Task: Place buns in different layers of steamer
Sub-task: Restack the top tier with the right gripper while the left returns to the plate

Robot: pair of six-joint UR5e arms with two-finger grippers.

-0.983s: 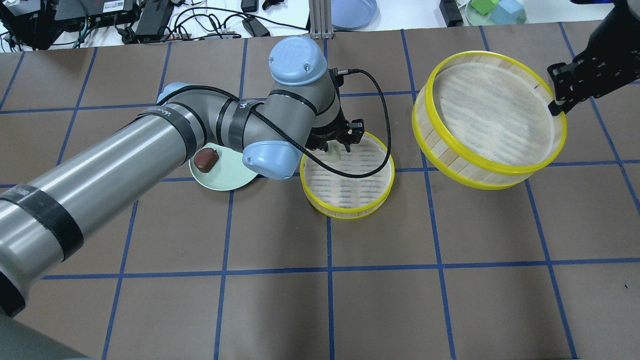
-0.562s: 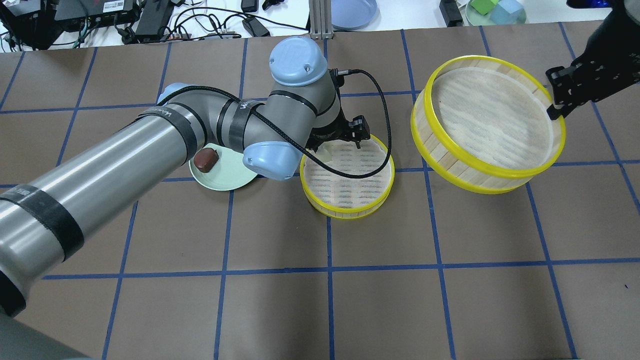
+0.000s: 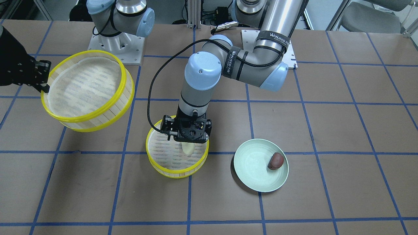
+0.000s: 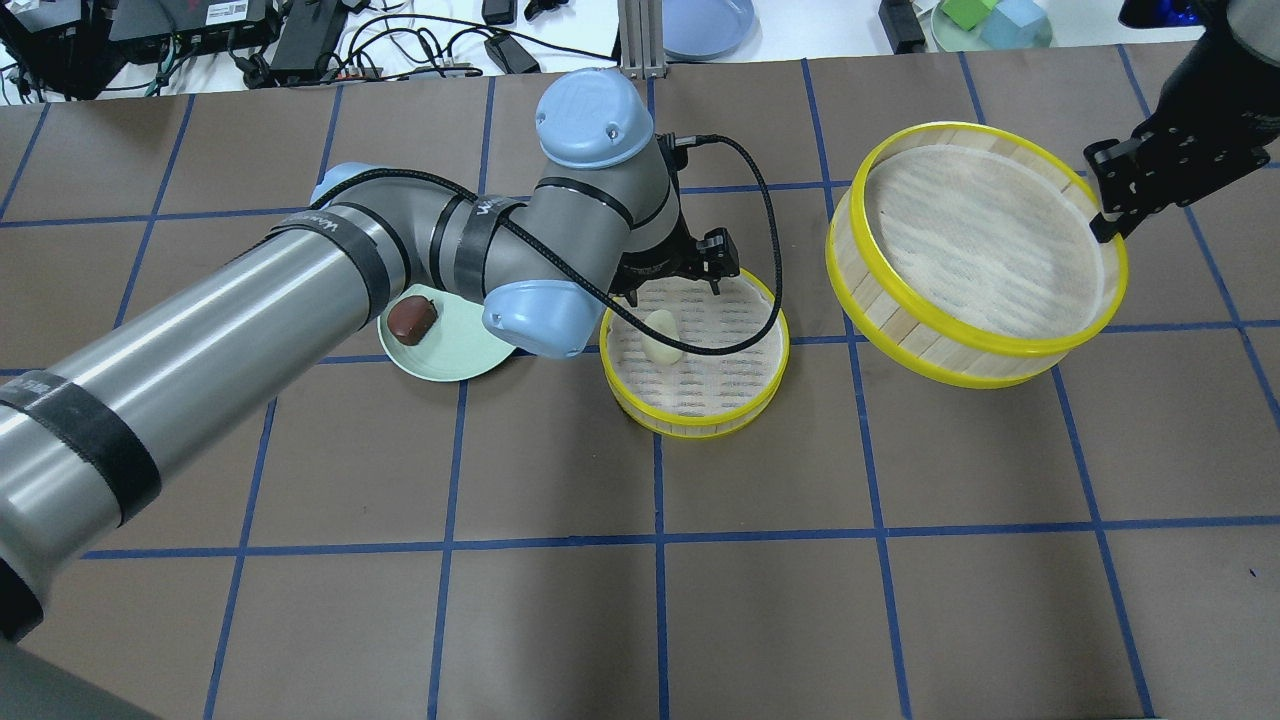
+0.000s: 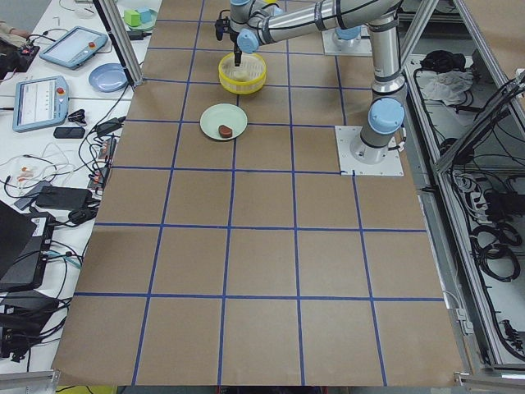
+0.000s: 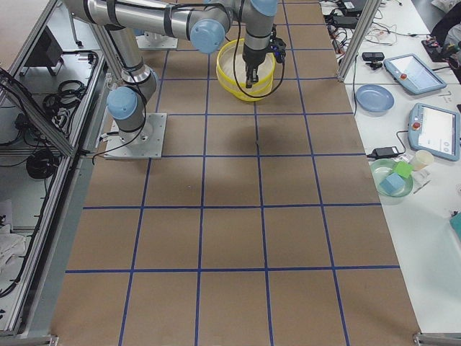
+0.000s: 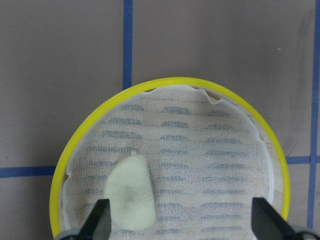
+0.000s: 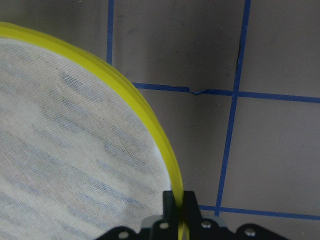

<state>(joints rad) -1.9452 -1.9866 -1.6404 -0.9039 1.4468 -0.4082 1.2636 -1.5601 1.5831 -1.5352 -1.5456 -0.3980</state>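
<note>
Where blue-taped tbl (image 4: pixel 760 620) bears tray (image 4: pixel 690 425) w/ bun (image 4: pixel 661 337), cables (image 4: pixel 400 45) beyond

Black strap (image 3: pixel 272 36), left arm (image 3: pixel 278 16) upper tube: white "WANJEED", trailing characters illegible; second strap (image 3: pixel 232 58), forearm: same word.

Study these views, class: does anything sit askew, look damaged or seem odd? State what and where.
The steamer layer pinched at its rim by the right gripper hangs tilted, not flat. In the other layer, holding the cream bun, the mesh liner's edge is puckered. Nothing is spilled.
</note>
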